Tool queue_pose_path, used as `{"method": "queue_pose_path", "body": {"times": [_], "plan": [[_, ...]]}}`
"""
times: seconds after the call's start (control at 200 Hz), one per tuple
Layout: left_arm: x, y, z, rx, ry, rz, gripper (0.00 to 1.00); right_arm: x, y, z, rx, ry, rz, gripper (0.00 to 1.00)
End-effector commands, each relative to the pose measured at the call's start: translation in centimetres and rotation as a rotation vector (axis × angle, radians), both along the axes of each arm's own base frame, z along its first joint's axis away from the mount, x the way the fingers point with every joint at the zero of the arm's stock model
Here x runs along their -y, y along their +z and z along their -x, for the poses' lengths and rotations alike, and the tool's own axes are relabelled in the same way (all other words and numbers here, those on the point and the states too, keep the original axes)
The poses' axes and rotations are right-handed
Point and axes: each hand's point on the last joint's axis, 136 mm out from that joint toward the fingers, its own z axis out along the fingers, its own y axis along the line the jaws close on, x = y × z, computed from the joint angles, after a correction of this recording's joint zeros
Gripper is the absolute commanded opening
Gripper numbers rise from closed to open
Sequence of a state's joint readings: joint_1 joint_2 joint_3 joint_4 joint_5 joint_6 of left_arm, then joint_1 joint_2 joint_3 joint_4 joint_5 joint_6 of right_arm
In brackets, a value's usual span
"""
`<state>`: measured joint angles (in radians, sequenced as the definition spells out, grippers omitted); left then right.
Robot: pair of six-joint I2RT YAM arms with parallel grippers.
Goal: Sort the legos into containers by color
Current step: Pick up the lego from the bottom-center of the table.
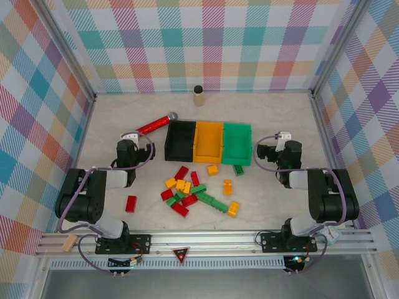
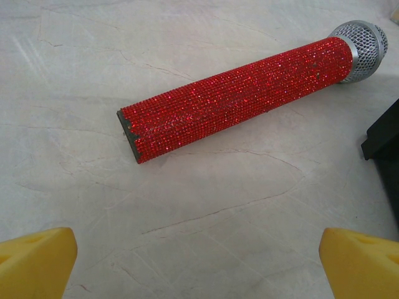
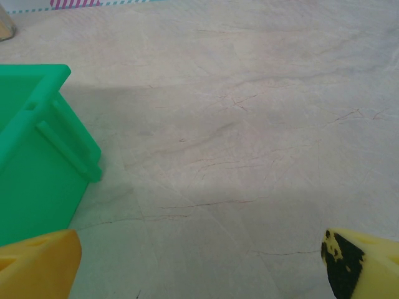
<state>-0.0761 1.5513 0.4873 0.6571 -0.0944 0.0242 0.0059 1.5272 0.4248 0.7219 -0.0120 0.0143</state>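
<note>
Wide open and empty, the left hand (image 2: 199, 265) faces a glittery red microphone (image 2: 237, 93) and the right hand (image 3: 199, 268) sits just right of the green bin (image 3: 34, 162), with the row of bins (image 1: 209, 142) between them and the legos (image 1: 193, 190) scattered on the counter (image 1: 274, 205) in front of the bins.

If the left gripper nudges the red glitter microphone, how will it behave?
The microphone lies on its side and is round, so it would probably roll. Its studded glitter surface likely gives grip; it looks rigid.
</note>
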Motion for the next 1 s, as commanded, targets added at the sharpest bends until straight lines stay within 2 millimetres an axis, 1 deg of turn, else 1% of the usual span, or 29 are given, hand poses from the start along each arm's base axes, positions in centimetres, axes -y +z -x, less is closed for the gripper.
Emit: {"method": "queue_pose_path", "body": {"times": [0.0,0.305,0.42,0.485,0.49,0.515,0.52,0.59,0.605,0.705,0.78,0.83,0.91,0.965,0.97,0.995], "plan": [[0.1,1.0,-0.6,0.028,-0.015,-0.009,1.00,-0.4,1.7,-0.9,0.058,0.022,0.000,0.99],[0.2,1.0,-0.6,0.028,-0.018,-0.008,1.00,-0.4,1.7,-0.9,0.059,0.021,0.000,0.99],[0.8,0.8,-1.5,-0.033,-0.052,-0.008,1.00,-0.4,1.7,-0.8,0.062,0.022,0.000,0.99],[0.8,0.7,-1.7,-0.063,-0.051,-0.011,1.00,-0.8,2.7,-0.9,0.059,0.047,0.000,0.99],[0.8,0.7,-1.7,-0.063,-0.051,-0.011,1.00,-0.8,2.5,-0.8,0.049,0.048,0.001,0.99],[0.6,0.8,-1.6,-0.060,-0.042,-0.013,1.00,-0.8,3.3,-1.0,0.051,0.046,0.000,0.99],[0.6,0.8,-1.5,-0.059,-0.040,-0.013,1.00,-0.8,3.0,-0.8,0.034,0.045,-0.001,0.99],[0.2,1.3,-1.0,-0.022,-0.014,-0.010,1.00,-0.6,2.8,-0.2,0.032,0.031,0.003,0.99],[0.1,1.5,-0.9,-0.015,-0.012,-0.008,1.00,-0.6,3.2,-0.3,0.057,0.028,0.004,0.99],[0.1,2.5,-0.5,0.018,-0.011,-0.007,1.00,-0.6,4.0,0.0,0.081,0.031,0.004,0.99],[-0.3,3.3,-0.1,0.045,0.009,-0.011,1.00,-0.3,4.9,0.4,0.111,0.014,0.006,0.99],[-0.2,3.8,0.1,0.057,0.000,-0.008,1.00,-0.2,5.5,0.7,0.127,0.011,0.007,0.99],[-0.2,4.8,0.5,0.088,0.003,-0.006,1.00,0.0,6.8,1.4,0.169,-0.003,0.003,0.99],[-0.4,5.5,0.8,0.118,0.010,-0.005,1.00,0.1,8.1,1.7,0.196,-0.015,-0.012,0.99],[-0.4,5.6,0.9,0.121,0.011,-0.003,1.00,0.1,7.9,1.9,0.181,-0.018,-0.013,0.99],[-0.4,6.0,1.0,0.137,0.014,0.002,1.00,0.1,8.0,2.2,0.167,-0.024,-0.024,0.99]]}}
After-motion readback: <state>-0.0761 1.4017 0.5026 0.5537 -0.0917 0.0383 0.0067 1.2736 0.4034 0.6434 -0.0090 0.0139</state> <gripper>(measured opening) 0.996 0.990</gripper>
